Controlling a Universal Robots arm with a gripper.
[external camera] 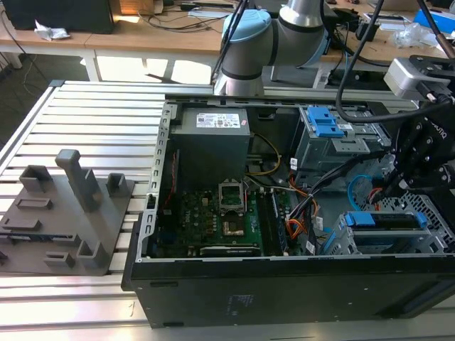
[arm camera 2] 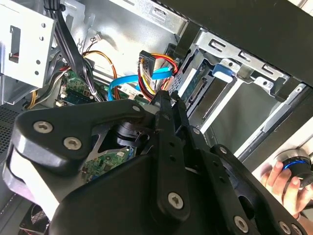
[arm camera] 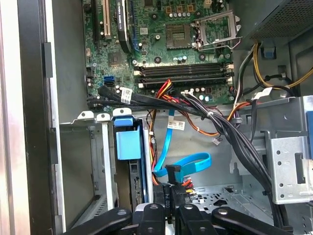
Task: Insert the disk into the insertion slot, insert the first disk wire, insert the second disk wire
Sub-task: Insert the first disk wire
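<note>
The disk [external camera: 364, 218] sits in its blue carrier inside the grey perforated insertion slot [external camera: 429, 213] at the case's front corner, on the exterior view's right. In the first wrist view the carrier's blue tab marks the disk [arm camera: 129, 145], seated in the slot [arm camera: 105, 161]. My gripper [arm camera: 172, 195] hangs just beside the disk's connector edge [arm camera 2: 194, 84]. It is shut on the black plug of the red, yellow and orange disk wires, which loop away toward the motherboard. A second plug with a flat blue wire hangs loose close to my fingertips [arm camera 2: 165, 104].
A bundle of black cables [arm camera: 230, 132] crosses the case near the gripper. A taller grey cage with blue latches [external camera: 323, 124] stands behind. The motherboard [external camera: 213, 213] lies on the case floor. A person's hand [arm camera 2: 279, 182] rests on a knob outside the case. A grey fixture [external camera: 67, 213] sits on the slatted table.
</note>
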